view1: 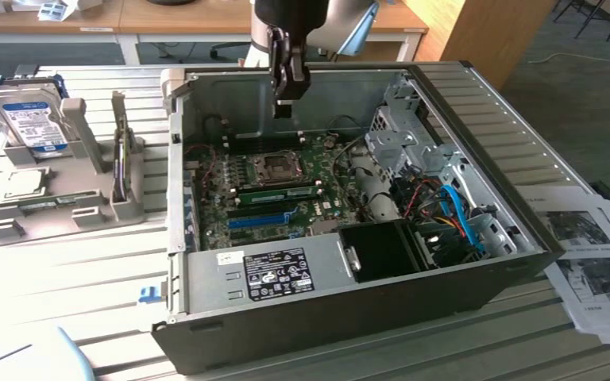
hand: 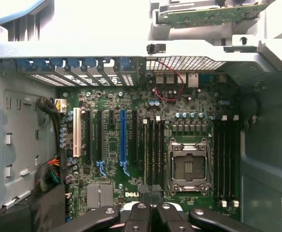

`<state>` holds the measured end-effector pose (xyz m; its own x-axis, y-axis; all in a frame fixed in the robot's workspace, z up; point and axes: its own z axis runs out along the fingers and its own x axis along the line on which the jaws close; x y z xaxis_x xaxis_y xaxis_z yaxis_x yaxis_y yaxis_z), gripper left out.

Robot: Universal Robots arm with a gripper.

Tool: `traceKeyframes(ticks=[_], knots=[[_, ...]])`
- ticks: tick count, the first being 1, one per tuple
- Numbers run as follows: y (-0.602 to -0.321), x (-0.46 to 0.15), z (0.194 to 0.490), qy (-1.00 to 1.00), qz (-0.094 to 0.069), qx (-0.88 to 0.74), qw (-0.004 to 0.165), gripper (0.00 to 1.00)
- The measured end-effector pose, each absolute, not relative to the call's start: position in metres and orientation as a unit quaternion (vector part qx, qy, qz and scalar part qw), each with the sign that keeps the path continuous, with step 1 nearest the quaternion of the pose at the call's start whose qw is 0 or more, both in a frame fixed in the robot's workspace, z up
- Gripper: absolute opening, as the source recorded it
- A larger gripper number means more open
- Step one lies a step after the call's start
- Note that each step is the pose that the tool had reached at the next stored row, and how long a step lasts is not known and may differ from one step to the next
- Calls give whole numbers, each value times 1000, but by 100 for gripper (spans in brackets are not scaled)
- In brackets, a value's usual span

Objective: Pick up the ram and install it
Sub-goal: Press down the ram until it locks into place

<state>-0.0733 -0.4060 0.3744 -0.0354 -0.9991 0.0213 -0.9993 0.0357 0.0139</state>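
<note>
Closed on nothing, the gripper [hand: 152,212] hangs above one motherboard [hand: 145,145] bearing one blue slot [hand: 123,140] and one empty socket [hand: 188,166]. One ram [view1: 279,190] lies seated below the jaws.

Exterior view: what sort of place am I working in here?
Probably a lab or workshop bench set up for computer assembly. An open computer case lies on a slatted table, a hard drive stands in a grey fixture beside it, and office desks stand behind.
</note>
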Motion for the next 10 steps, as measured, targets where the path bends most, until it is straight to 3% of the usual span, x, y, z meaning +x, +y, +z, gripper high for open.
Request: traceKeyframes(ticks=[10], knots=[[-406, -73, 374, -766, 2, 642, 13, 9]])
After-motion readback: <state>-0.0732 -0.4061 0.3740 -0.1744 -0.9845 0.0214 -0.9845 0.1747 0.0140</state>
